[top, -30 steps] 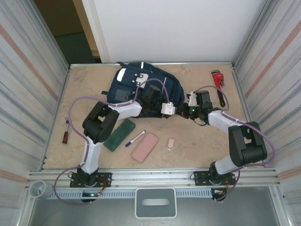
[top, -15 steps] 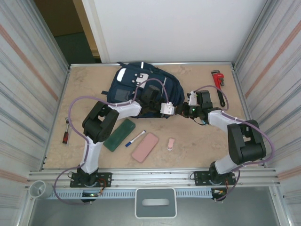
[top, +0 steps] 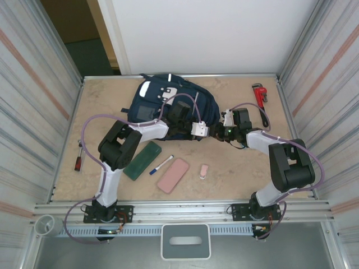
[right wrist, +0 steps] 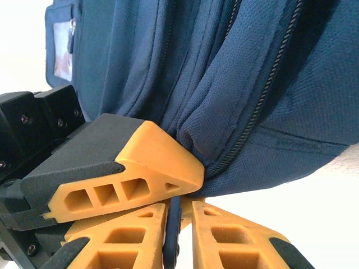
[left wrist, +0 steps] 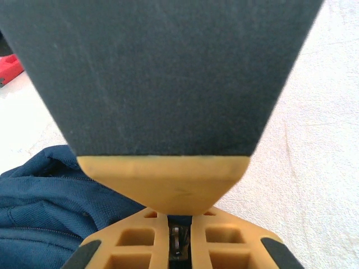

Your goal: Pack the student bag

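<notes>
Beige table [top: 241, 168], metal-walled cell. Student bag [top: 162, 101]: lying at 11 o'clock. Left gripper [left wrist: 179, 230]: fingers nearly together on a small piece, probably a zip pull [left wrist: 178, 249], at the bag's 4 o'clock corner. Right gripper [right wrist: 177, 218]: has crept slightly toward the bag since a second ago, fingers closing on a thin dark tab [right wrist: 171, 246]. Green case [top: 143, 160], pen [top: 161, 165], pink case [top: 173, 175]: loose at 7 o'clock. Judgement: zip-opening stage; nothing packed yet.

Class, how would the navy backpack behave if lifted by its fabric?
The backpack would probably sag and fold: its mesh fabric bunches in soft creases. Likely not slippery, given that coarse weave. It lies flat, so rolling seems unlikely.
</notes>
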Robot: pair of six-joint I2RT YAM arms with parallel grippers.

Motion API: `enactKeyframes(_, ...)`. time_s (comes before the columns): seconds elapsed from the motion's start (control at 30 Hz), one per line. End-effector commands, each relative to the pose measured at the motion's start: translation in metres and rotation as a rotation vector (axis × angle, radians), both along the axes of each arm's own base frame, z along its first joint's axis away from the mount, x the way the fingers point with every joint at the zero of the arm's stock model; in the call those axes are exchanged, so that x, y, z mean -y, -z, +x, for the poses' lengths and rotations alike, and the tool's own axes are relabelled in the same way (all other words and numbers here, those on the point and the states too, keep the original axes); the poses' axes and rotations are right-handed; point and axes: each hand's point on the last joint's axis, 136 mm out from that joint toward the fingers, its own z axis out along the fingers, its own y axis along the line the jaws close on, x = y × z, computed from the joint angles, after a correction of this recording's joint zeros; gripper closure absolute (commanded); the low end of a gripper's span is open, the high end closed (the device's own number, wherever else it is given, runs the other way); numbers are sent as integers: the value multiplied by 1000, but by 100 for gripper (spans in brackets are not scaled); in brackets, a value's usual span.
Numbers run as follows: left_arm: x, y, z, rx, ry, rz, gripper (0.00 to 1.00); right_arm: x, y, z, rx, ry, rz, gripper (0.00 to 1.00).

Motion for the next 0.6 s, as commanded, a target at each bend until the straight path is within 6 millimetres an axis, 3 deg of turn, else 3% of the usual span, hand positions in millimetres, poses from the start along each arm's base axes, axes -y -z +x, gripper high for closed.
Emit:
enactKeyframes(0.0,-1,-1,-2,-13,15,-15,91,-6,-2,4,-4,-14,17,84)
enactKeyframes(0.13,-2,-1,-2,-14,17,-16,91,-7,-2,7,-1,-13,15,89)
enactKeyframes(0.27,-3,1,-3,-19,19,-11,90,-3,-1,8,1,-3,-6,100)
enactKeyframes(0.4,-15,-16,0,-3,-28,-28,62,8,2,8,10,22,-65,100)
enactKeyframes(0.57,-49,-49,-2,-41,-114,-98,42,12,0,6,41,17,-104,100)
